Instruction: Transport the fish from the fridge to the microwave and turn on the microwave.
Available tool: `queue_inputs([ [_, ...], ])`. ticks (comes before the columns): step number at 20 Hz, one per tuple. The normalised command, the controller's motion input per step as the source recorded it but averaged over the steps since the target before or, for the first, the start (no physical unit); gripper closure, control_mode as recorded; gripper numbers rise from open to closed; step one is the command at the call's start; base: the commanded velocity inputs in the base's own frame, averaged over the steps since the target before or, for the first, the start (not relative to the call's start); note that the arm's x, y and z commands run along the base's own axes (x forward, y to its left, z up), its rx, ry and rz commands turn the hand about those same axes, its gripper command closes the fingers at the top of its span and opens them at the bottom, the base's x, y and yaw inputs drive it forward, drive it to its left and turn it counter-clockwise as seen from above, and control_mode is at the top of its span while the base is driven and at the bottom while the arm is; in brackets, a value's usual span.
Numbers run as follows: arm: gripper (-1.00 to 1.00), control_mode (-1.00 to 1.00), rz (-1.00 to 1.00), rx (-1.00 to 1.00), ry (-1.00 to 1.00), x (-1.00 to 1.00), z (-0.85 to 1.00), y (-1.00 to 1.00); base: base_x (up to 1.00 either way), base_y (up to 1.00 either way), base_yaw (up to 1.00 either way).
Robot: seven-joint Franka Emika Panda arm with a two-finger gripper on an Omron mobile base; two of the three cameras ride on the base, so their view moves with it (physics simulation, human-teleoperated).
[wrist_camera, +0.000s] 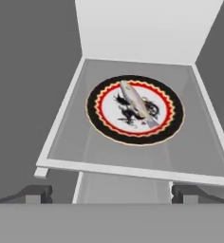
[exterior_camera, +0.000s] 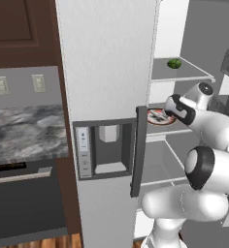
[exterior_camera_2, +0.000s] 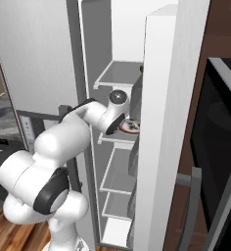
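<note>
End effector [wrist_camera: 112,192] spread wide, hovering short of the fish [wrist_camera: 137,103] lying on its plate [wrist_camera: 100,127] on the fridge [exterior_camera: 106,72] shelf [wrist_camera: 71,142]. Risk: that slim fish could slide off, or the fingertips clip the plate rim.

Arm folded at elbow, forearm reaching forward, wrist pitched down; end effector [wrist_camera: 111,193] fingers spread wide, nothing between them.
</note>
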Motion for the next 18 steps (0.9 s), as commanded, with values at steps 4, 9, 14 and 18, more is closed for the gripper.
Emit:
queue_inputs([
  [4,-1.0,-1.0,0.06,0.02,0.0,0.2,-0.18,0.0,0.0,0.0,0.0],
  [9,-1.0,-1.0,0.06,0.02,0.0,0.19,-0.18,-0.02,0.0,0.0,0.0],
  [14,-1.0,-1.0,0.04,0.0,0.0,0.28,-0.21,0.0,0.0,0.0,0.0],
  [18,-1.0,-1.0,0.02,0.0,-0.01,0.3,-0.15,-0.01,0.0,0.0,0.0],
])
